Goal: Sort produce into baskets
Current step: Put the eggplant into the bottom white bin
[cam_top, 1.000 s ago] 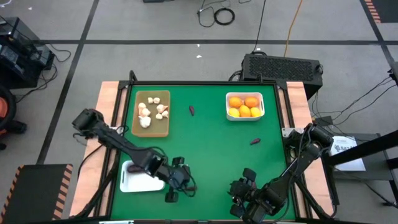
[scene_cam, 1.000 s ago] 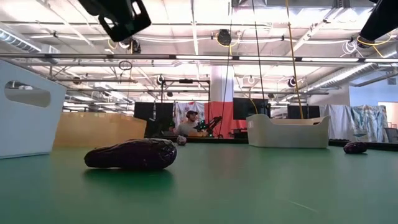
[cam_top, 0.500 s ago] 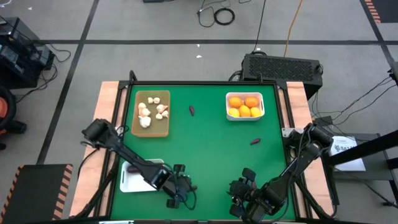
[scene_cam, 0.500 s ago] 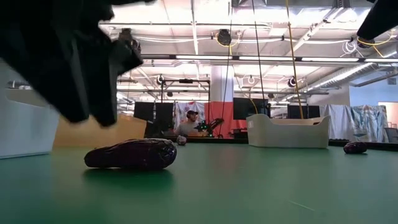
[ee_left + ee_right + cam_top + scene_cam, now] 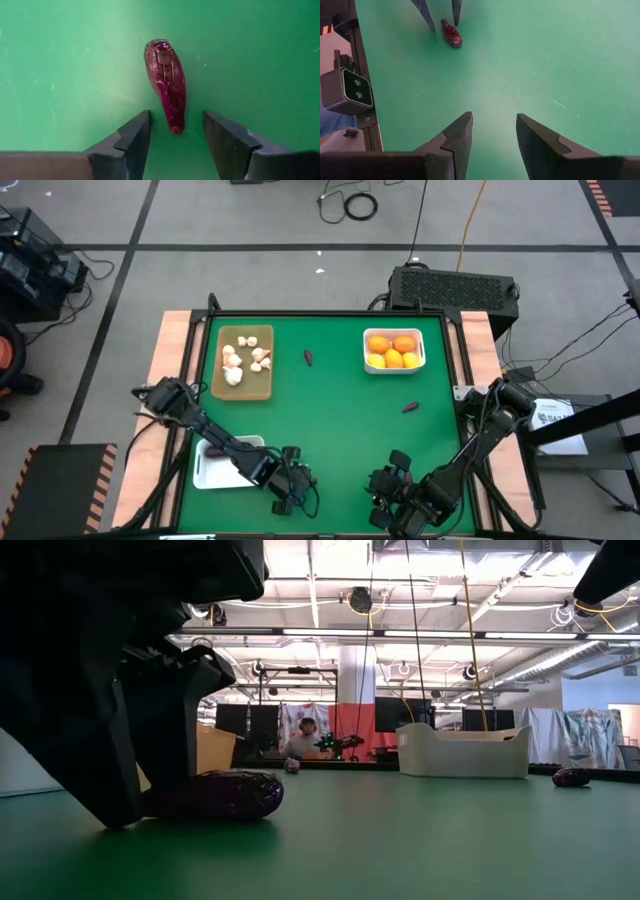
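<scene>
The left gripper's (image 5: 175, 135) fingers (image 5: 132, 137) are spread, one on each side of the narrow end of a dark purple eggplant (image 5: 166, 82) lying on the green table (image 5: 60, 60); neither finger touches it. The rest of the eggplant lies ahead of the fingertips. The right gripper (image 5: 492, 135) hangs nearby with its fingers parted over bare table, holding nothing.
</scene>
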`<state>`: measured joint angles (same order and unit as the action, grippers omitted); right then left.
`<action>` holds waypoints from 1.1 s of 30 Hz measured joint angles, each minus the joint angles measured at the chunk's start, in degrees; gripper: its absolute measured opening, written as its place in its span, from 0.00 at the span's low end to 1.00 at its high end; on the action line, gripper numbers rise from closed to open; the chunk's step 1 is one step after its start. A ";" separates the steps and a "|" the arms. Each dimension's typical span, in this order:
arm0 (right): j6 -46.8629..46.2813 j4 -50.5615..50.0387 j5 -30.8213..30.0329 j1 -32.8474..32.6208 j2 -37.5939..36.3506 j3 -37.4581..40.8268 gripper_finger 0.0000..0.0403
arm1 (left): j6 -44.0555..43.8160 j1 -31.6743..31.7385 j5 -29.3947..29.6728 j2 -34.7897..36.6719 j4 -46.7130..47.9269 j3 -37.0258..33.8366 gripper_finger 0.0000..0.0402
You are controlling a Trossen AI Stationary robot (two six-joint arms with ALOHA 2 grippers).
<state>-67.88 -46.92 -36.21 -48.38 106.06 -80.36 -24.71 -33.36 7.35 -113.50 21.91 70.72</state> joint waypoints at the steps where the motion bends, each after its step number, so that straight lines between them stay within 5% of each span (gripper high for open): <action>1: 0.00 -0.02 0.00 0.00 0.00 0.00 0.36 | 0.02 0.00 0.00 -0.23 -0.06 0.02 0.47; 6: 0.00 -0.02 0.00 0.00 0.00 0.00 0.36 | 0.05 0.02 -0.24 -0.29 0.02 0.04 0.44; 21: 0.00 0.24 0.00 0.00 0.00 0.00 0.36 | -0.09 1.44 -2.20 0.87 1.71 -0.04 0.13; 28: 0.00 0.28 0.00 0.02 0.00 0.00 0.36 | -0.49 1.86 -6.87 7.64 3.79 -0.09 0.09; 33: 0.04 0.31 -0.02 0.04 0.00 0.00 0.36 | -3.26 0.51 -7.06 14.73 14.10 -0.11 0.09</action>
<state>-67.83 -46.61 -36.23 -48.34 106.06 -80.36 -27.97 -32.86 0.29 -98.76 36.01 70.61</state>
